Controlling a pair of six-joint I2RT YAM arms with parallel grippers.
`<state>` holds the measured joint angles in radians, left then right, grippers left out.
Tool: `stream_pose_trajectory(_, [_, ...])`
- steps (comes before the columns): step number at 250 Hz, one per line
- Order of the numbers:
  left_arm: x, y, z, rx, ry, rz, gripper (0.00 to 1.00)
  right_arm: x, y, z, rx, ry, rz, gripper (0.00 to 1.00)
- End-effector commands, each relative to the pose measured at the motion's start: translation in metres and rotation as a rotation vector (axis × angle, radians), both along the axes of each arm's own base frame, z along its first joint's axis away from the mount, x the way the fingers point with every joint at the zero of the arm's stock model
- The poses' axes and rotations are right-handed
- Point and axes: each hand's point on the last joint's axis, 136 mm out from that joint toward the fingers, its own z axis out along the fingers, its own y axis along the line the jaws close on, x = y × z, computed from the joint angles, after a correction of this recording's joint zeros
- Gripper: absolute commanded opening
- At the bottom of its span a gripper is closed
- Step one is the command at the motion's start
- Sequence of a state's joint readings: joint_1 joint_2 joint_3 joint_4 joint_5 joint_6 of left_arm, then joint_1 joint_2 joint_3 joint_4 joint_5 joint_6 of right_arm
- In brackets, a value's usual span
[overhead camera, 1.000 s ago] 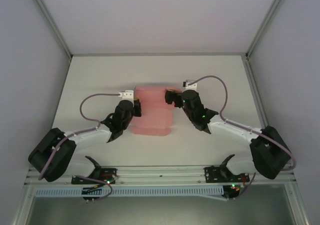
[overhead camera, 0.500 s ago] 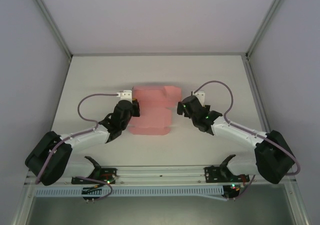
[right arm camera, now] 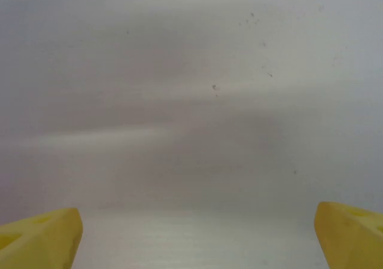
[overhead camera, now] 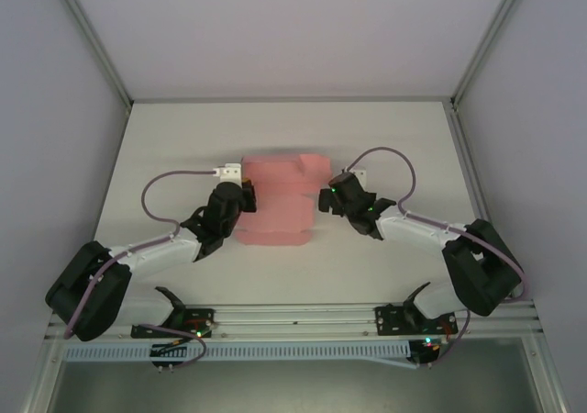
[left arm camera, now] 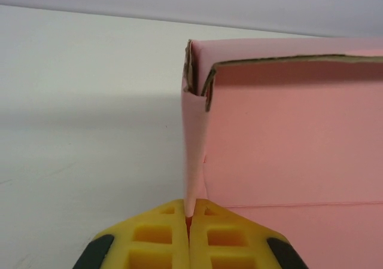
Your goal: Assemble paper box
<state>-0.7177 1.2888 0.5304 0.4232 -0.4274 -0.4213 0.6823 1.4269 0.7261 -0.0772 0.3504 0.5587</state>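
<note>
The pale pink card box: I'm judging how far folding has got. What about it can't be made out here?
1. Top view: creases on the pale pink card box are too small to read; the left gripper covers its left edge.
2. Left wrist view: the frame's right edge cuts off the box.
3. Top view: too small to tell whether the open right gripper touches the box.

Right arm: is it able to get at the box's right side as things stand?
Probably yes. The right gripper is open just off the right edge of the paper box, with nothing between them. The left gripper is shut on the left wall, out of its way.
</note>
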Motion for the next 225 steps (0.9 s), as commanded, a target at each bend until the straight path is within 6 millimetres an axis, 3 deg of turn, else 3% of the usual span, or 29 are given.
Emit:
stream_pose_trajectory(1, [0.003,-0.006,0.014,-0.031,-0.021,-0.007,0.00,0.012,0.024,0.033,0.065,-0.095,0.078,1.00])
stream_pose_trajectory(50, [0.003,-0.013,0.011,-0.025,-0.018,-0.042,0.00,0.012,0.041,0.050,0.009,-0.139,0.168,1.00])
stream_pose_trajectory(86, [0.003,-0.016,0.008,-0.021,-0.017,-0.062,0.00,0.015,0.041,0.060,-0.045,-0.173,0.163,1.00])
stream_pose_trajectory(168, [-0.001,-0.025,0.012,-0.046,-0.024,-0.114,0.00,0.021,0.053,0.065,-0.063,-0.198,0.212,1.00])
stream_pose_trajectory(225, [-0.003,-0.026,0.008,-0.024,-0.024,-0.139,0.00,0.035,0.044,0.076,-0.321,-0.257,0.294,1.00])
